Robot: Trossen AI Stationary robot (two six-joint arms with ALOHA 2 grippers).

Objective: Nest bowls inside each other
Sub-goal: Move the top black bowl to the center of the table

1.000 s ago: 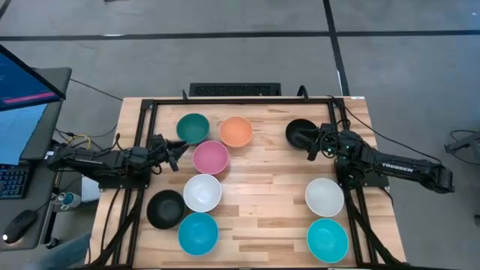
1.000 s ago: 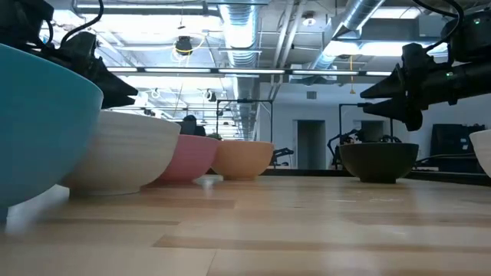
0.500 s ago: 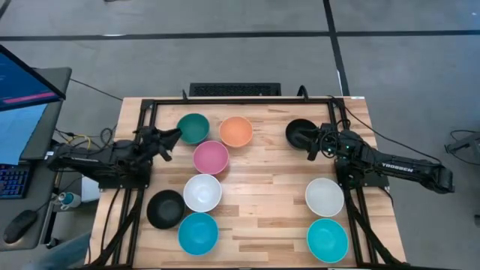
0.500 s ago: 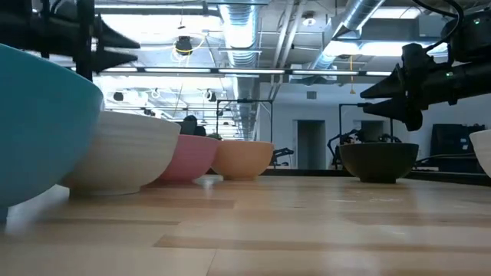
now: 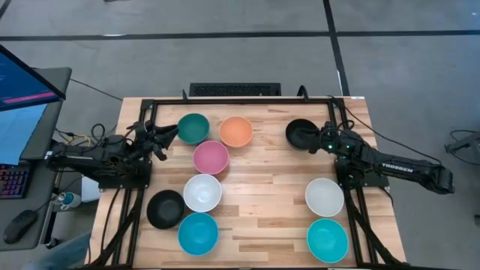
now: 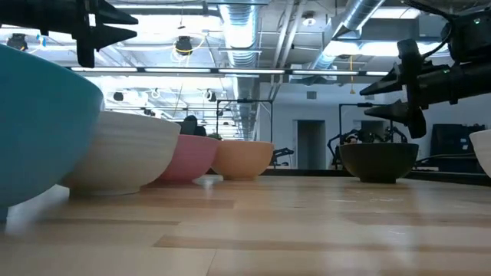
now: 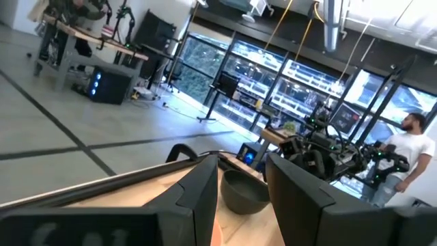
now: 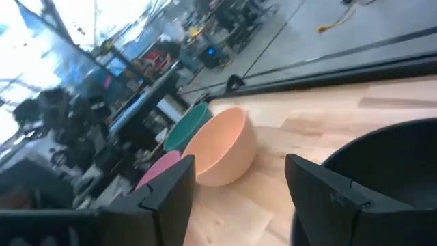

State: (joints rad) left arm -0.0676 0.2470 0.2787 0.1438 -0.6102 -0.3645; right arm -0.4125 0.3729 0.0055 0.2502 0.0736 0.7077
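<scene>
On the wooden surface (image 5: 262, 180), nine bowls are sitting singly, none nested: dark green bowl (image 5: 193, 127) and orange bowl (image 5: 236, 131) toward twelve o'clock, pink bowl (image 5: 211, 157) just below them, black bowl (image 5: 301, 133) toward two o'clock. The right claw (image 5: 324, 140) is hovering released at that black bowl's three o'clock rim, grasping nothing. The left claw (image 5: 160, 139) is hanging released at nine o'clock of the dark green bowl, empty.

Nine bowls (image 5: 211, 157) apparently all upright, separate, none nested, on table
</scene>
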